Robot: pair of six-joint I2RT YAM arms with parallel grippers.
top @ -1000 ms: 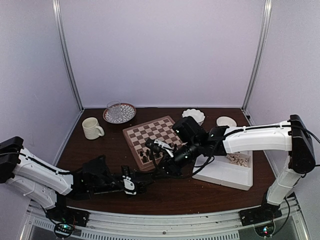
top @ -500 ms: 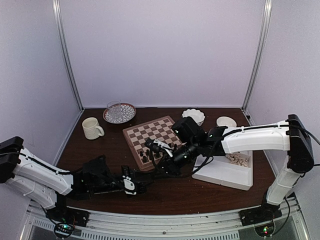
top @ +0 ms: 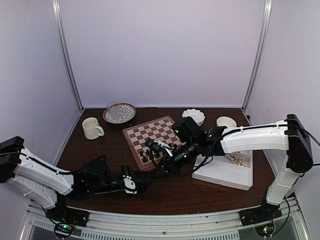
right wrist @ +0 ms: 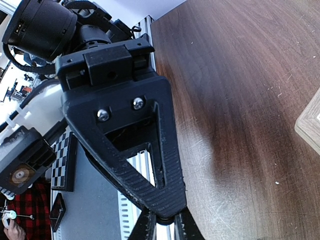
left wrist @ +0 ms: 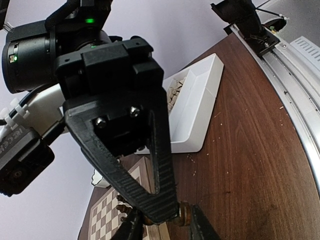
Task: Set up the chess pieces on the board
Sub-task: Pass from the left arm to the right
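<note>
The checkered board [top: 152, 131] lies mid-table with several dark pieces [top: 145, 156] along its near edge. Cream pieces [top: 239, 159] lie in the white tray [top: 225, 175]. My right gripper [top: 149, 144] hovers in front of the board's near edge. In the right wrist view its fingertips [right wrist: 166, 218] are closed on a small dark piece whose shape I cannot make out. My left gripper [top: 139, 186] is well above the table in front of the board. In the left wrist view it [left wrist: 175, 216] pinches a dark brown piece [left wrist: 183, 214]. The board [left wrist: 107, 212] and tray [left wrist: 200, 115] show behind it.
A cream mug [top: 92, 128] and a plate with a glass [top: 119, 113] stand at the back left. A white scalloped bowl [top: 193, 115] and a small white dish [top: 226, 121] stand at the back right. The metal rail [top: 165, 220] runs along the table's near edge.
My left gripper has stayed in place. My right gripper has barely moved in front of the board's near edge.
</note>
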